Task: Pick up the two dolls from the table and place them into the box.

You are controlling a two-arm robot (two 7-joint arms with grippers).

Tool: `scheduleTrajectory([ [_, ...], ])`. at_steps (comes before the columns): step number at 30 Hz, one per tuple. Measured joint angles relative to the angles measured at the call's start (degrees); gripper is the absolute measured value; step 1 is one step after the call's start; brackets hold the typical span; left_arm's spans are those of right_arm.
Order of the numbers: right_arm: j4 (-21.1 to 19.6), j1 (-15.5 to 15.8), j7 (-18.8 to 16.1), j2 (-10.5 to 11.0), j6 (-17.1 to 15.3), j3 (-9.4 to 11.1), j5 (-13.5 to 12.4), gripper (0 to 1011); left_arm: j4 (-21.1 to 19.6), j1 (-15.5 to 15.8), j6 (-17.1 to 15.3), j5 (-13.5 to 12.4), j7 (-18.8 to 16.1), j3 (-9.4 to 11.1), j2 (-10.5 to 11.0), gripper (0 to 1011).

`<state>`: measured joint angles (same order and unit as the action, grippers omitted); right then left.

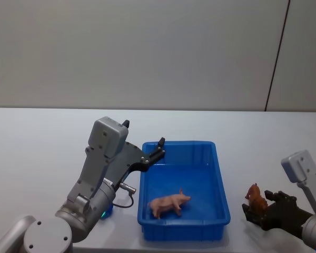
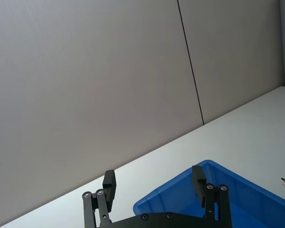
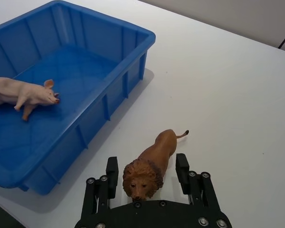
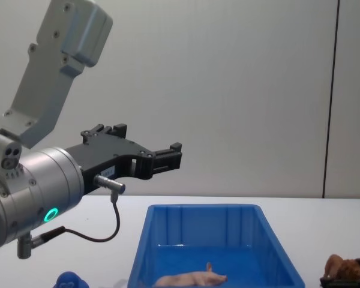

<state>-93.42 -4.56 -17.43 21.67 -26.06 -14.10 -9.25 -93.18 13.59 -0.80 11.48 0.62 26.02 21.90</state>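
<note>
The lion doll [image 3: 149, 168] stands on the counter [image 3: 228, 95] near the box [image 3: 147, 38], off its right wall. It faces the right pincer [image 3: 147, 166], which sits low with its fingers spread on either side of the mane and not closed, lined up for a grasp, I'd say. The pink pig [image 3: 19, 92] already lies inside the box. The left pincer [image 2: 153, 176] hangs open and empty above the box's far-left corner, its arm bent high, seemingly keeping clear.

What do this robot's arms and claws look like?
Both arms, left arm and right arm, are smooth silver-grey with boxy housings. A green light ring glows on the left, beside a looping black cable. The left gripper and right gripper are black, each with two stubby fingers and silver screws.
</note>
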Motion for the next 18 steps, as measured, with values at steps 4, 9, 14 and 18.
scheduleTrajectory([
  [4,0.1,0.0,0.4,0.0,-0.2,0.0,0.0,646,0.0,0.0,0.0,0.0,0.0,0.0,0.0,1001],
  [9,0.1,0.1,1.0,0.0,0.3,0.1,0.0,491,0.0,0.0,0.0,0.0,0.0,0.0,0.0,1001],
  [14,-0.4,0.5,1.8,0.1,2.1,0.3,-0.2,434,0.0,0.0,0.0,0.0,0.0,0.0,0.0,1001],
  [18,-1.0,0.8,2.6,0.2,4.1,0.6,-0.7,434,0.0,0.0,0.0,0.0,0.0,0.0,0.0,1001],
])
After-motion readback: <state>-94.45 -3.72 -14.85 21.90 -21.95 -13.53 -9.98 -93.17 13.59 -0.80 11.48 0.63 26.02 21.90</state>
